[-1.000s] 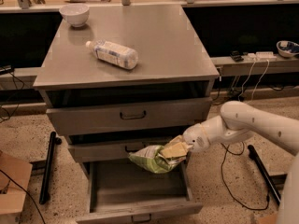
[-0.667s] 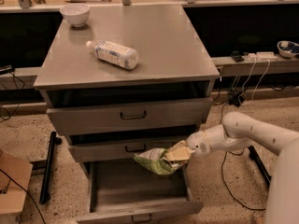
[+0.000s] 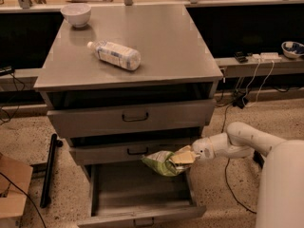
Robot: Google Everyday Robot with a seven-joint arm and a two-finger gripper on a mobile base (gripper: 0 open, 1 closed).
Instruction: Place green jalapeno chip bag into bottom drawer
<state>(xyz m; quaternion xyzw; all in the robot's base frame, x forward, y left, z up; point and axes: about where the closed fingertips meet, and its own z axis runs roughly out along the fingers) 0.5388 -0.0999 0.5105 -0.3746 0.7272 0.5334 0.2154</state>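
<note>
Camera view shows the jaws of the gripper (image 3: 182, 157) closed on the right end of the green jalapeno chip bag (image 3: 160, 163). The pale fingers seem to pinch the crinkled top edge, though the exact contact is hard to make out. Held by one end, the bag hangs out to the left and sags, which suits a soft packet that would crumple under a middle grip. It is in the air over the rear right part of the open bottom drawer (image 3: 142, 216), just in front of the middle drawer (image 3: 118, 152), and is not yet resting on the drawer floor. The wrist reaches in from the right, low and nearly level, probably so it can slip under the middle drawer's front without knocking it. The top drawer (image 3: 95, 120) is partly open above. On the cabinet top (image 3: 180, 56) a plastic bottle (image 3: 115, 55) lies on its side and a white bowl (image 3: 76, 14) stands at the back left corner, both well apart from the work.

Against a second ago, the bag has come down clearly, while the forearm has dropped from a downward slant to a flatter line beside the drawer.
</note>
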